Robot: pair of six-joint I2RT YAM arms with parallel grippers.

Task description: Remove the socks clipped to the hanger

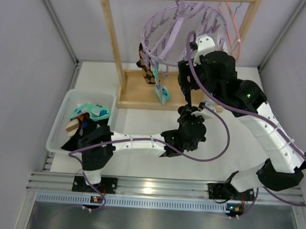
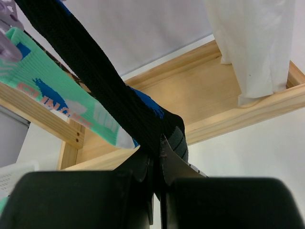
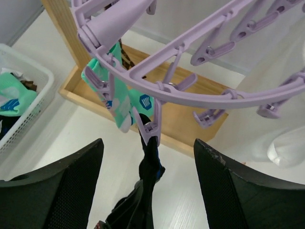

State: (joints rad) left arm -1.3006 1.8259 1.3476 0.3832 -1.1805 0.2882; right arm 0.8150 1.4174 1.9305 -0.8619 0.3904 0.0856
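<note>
My left gripper [image 2: 157, 149] clenched the lower end of the black sock [image 2: 95, 71], stretched taut from a peg [image 3: 150, 130] on the lilac hanger [image 3: 214, 98]. My right gripper [image 3: 148, 143] was released, fingers wide on either side of that peg. A mint-green sock [image 3: 116, 102] hung just left of it, a white garment [image 2: 257, 47] to the right. The basket [image 1: 60, 130] of socks sat near left.

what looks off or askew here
The black sock is pulled taut on a slant: its top is clipped in a lilac peg on the hanger, while the left gripper is shut on its lower end. The mint-green sock beside it hangs freely. Nothing else stands out.
</note>
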